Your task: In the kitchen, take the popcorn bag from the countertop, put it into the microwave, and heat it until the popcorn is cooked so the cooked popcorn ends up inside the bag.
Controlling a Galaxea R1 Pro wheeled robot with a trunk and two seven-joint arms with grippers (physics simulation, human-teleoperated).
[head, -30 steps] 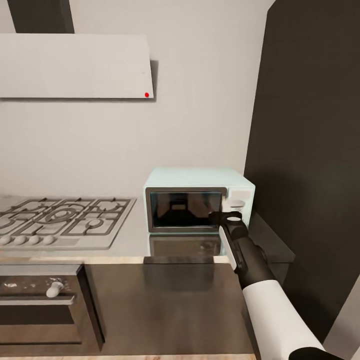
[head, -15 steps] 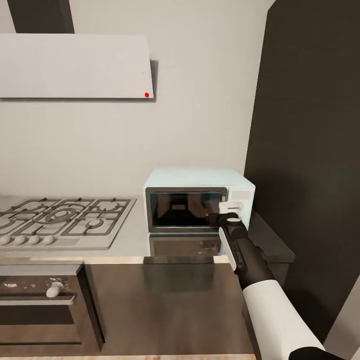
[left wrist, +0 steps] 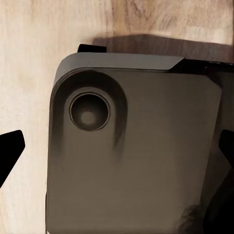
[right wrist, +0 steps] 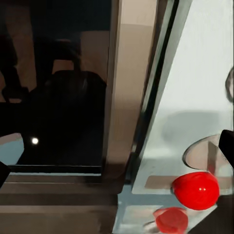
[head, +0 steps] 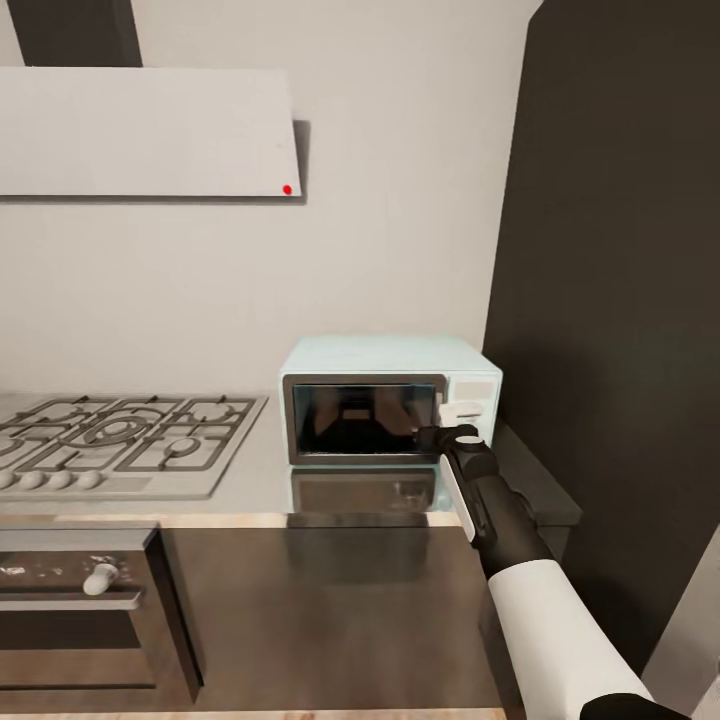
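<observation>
The pale mint-blue microwave (head: 385,358) stands on the glossy grey countertop (head: 255,478) against the wall, its dark glass door shut. My right gripper (head: 443,437) is stretched out to the door's right edge, just below the white knob panel (head: 470,392). Close up, the right wrist view has the dark door glass (right wrist: 53,97), its grey frame (right wrist: 127,87), the white panel (right wrist: 204,73) and a red button (right wrist: 195,190); the right gripper (right wrist: 117,161) is open, its fingertips far apart. The left gripper (left wrist: 117,151) is open over my own dark base. The popcorn bag is out of view.
A grey gas hob (head: 120,440) with grey grates lies left of the microwave, under a white hood (head: 145,130). A dark oven (head: 80,610) sits below the hob. A tall dark cabinet (head: 620,300) rises close on the microwave's right. Pale wood floor (left wrist: 29,58) lies under my base.
The camera has shifted a little, so the whole scene sits slightly further left. My right gripper has hardly moved in the view, and sits slightly further right relative to the microwave.
</observation>
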